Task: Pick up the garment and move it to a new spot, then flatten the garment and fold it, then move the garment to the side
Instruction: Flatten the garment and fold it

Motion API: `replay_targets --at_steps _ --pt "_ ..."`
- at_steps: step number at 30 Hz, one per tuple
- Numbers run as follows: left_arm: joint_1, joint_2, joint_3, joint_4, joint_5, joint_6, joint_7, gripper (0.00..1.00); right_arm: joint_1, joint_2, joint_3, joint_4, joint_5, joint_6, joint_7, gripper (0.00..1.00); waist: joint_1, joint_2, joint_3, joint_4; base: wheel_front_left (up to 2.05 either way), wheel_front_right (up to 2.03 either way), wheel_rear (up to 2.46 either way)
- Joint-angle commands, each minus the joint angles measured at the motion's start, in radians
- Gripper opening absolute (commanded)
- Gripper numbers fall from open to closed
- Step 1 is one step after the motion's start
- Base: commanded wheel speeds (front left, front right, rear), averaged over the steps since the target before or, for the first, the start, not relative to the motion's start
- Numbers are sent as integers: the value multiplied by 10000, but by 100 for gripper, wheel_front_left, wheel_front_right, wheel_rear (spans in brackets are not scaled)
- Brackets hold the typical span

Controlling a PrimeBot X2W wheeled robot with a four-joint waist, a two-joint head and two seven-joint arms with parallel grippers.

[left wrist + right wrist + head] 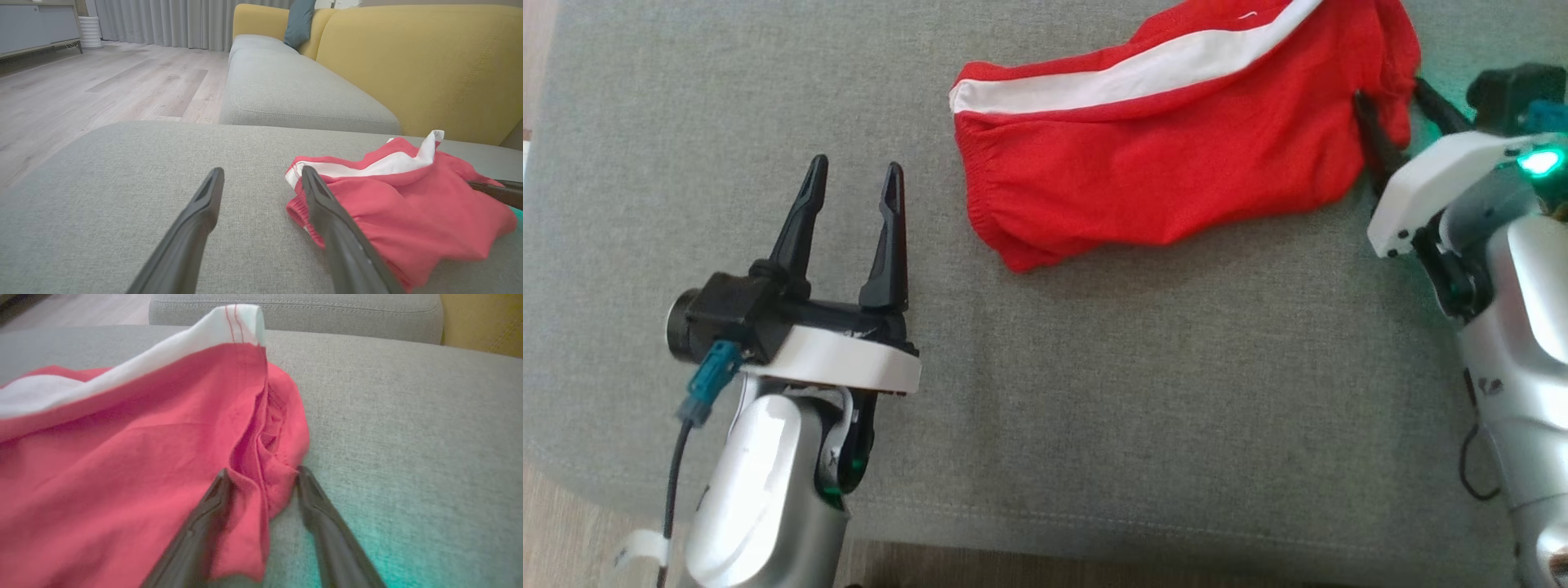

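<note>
Garment (1160, 163): red shorts with a white side stripe, rumpled, lying on the grey cushion (1094, 408) toward its far edge, right of the middle. Right gripper (263, 472): at the garment's right-hand end, jaws apart, one finger over the cloth, the other beside it on the cushion, a fold of red fabric between them (not pinched tight). Left gripper (856, 167): jaws wide apart, holding nothing, over bare cushion toward the front left, clear of the garment's left end
</note>
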Motion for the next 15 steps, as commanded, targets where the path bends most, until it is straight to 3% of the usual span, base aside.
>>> replay_targets --at_steps 1,7,15 --pt "-254 71 415 -252 119 -66 -53 100 -18 181 229 -117 203 37 46 0 0 0 -4 -29 0 0 0" --pt "-143 39 519 -173 191 -137 -53 100 630 377 69 -534 591 37 -789 0 0 0 -242 -167 0 0 0" --pt "250 24 668 21 260 -195 -53 100 3512 1133 -1055 -2662 541 37 -1574 0 0 0 -864 -503 0 0 0"
